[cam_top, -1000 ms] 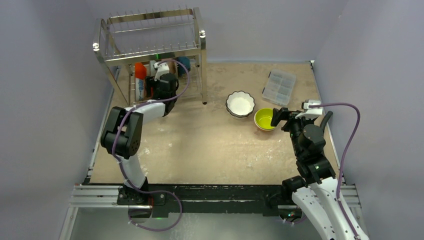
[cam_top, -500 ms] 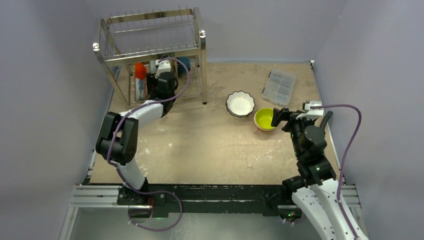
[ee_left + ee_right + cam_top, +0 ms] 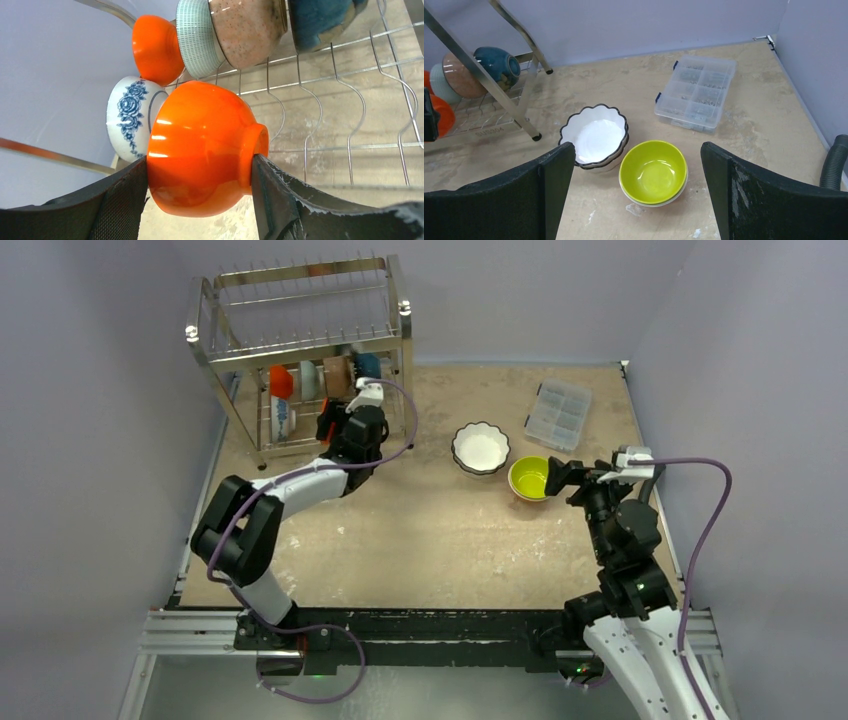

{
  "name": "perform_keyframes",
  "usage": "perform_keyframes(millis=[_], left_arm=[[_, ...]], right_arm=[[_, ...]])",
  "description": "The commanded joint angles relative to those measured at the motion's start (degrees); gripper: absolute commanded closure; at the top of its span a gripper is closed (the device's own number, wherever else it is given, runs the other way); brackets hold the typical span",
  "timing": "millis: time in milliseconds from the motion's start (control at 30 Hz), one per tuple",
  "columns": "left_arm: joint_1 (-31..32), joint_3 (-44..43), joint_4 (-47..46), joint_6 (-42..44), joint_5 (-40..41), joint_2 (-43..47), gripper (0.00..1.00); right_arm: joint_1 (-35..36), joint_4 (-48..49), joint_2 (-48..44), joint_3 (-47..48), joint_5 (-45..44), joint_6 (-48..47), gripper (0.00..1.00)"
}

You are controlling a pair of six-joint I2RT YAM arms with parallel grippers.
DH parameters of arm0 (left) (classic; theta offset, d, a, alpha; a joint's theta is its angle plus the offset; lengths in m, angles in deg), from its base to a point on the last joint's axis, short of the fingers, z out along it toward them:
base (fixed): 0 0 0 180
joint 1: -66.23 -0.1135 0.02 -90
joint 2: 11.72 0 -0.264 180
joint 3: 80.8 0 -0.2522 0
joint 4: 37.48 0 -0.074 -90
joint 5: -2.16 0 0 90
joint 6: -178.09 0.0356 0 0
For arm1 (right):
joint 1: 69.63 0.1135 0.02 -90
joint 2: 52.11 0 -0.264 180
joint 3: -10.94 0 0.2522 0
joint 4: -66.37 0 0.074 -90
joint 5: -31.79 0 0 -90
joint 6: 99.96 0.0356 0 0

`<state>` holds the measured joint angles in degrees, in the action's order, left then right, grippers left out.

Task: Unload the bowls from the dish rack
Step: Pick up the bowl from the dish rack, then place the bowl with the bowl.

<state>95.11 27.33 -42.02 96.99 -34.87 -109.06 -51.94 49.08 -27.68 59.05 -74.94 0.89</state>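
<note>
Left tool [image 3: 200, 200]: jaws part-way apart and clamped on an orange bowl [image 3: 200, 150]; one finger presses the rim side, the other the foot ring; the bowl lies on its side between them

Held bowl, place: at the near side of the dish rack [image 3: 300, 330], by the lower tier and about midway between its front legs; whether it touches the wire I cannot tell

Lower tier, remaining bowls: a second orange bowl [image 3: 155, 47], a pale teal ribbed bowl [image 3: 197, 37], a speckled tan bowl [image 3: 247, 30] and a dark teal bowl [image 3: 320, 20] stand on edge in a row, each touching the next; a white bowl with blue flowers [image 3: 127, 117] stands on edge to the left of the held one

Upper tier: bare prongs, seen from the top camera

Right tool [image 3: 638, 150]: jaws spread wide, holding nothing; it hangs over the right part of the desk [image 3: 420, 530], well apart from the rack

Unloaded bowls: a white scalloped bowl [image 3: 596, 135] with a dark rim stands upright on the desk, seemingly nested in another like it; a yellow-green bowl [image 3: 654, 170] stands upright just beside it, on its right

Other: a clear compartment box [image 3: 696, 92] lies closed, farther back than the two bowls and near them
</note>
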Motion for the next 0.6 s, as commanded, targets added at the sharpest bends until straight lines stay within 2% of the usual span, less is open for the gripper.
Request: perform_keyframes(millis=[0,467,567], left_arm=[[2.6,2.6,-3.6,5.3,4.2,6.4,0.83],[17.8,10.6,0.5,8.2,13.6,11.3,1.00],[21.5,12.0,1.3,8.6,15.4,11.5,1.00]], right_arm=[[0.5,2.0,-1.1,0.3,1.5,0.2,0.01],[0.7,1.6,-2.7,1.0,3.9,1.2,0.01],[0.7,1.3,-2.5,1.3,4.3,1.5,0.01]])
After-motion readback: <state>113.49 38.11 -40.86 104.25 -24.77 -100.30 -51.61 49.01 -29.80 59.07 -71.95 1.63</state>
